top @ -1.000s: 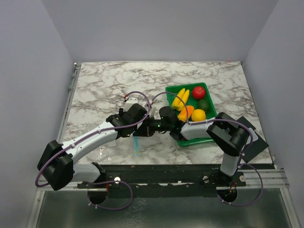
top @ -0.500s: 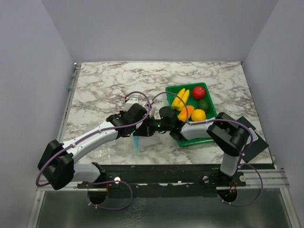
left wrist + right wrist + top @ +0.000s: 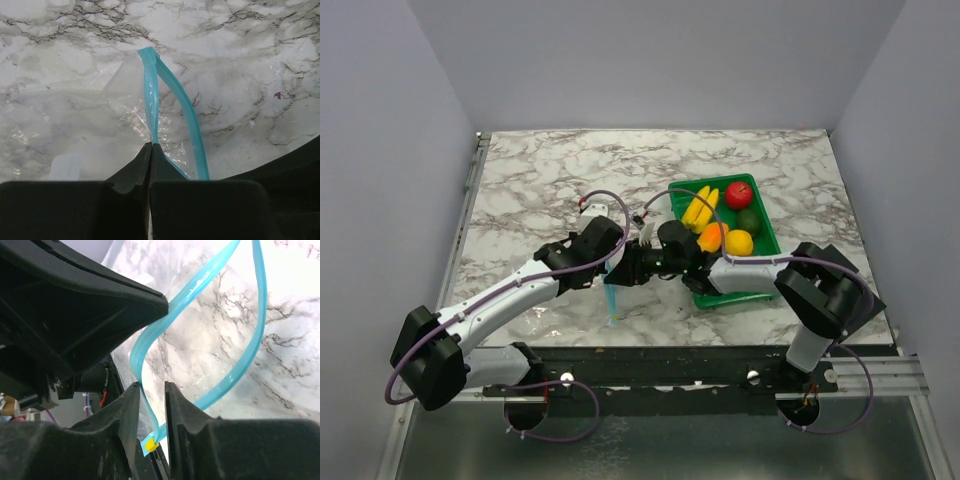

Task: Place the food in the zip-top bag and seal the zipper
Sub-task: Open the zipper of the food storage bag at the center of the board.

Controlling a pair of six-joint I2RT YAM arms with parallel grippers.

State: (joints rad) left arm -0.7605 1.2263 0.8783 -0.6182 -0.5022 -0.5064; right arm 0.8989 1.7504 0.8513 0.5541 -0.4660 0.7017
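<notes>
The clear zip-top bag (image 3: 75, 117) hangs over the marble near the table's front; its teal zipper (image 3: 150, 95) stands open in a loop. My left gripper (image 3: 151, 145) is shut on one side of the zipper strip. My right gripper (image 3: 151, 387) is slightly open, with the other side of the zipper (image 3: 150, 335) running between its fingers, touching the left one; a small yellow tab (image 3: 149, 443) sits at the strip's end. In the top view both grippers meet (image 3: 618, 272) (image 3: 634, 268) above the bag (image 3: 611, 300). The food lies in the green tray (image 3: 745, 292): banana bunch (image 3: 698, 208), red fruit (image 3: 739, 194), orange fruit (image 3: 712, 236), lemon (image 3: 739, 242).
A dark green fruit (image 3: 748, 221) also lies in the tray. The tray stands right beside my right arm's forearm. The left gripper's black body (image 3: 75, 305) fills the upper left of the right wrist view. Walls enclose the table on three sides.
My right arm's elbow has swung out slightly to the right. My left gripper has shifted slightly forward. The bag's mouth stays held between them.
</notes>
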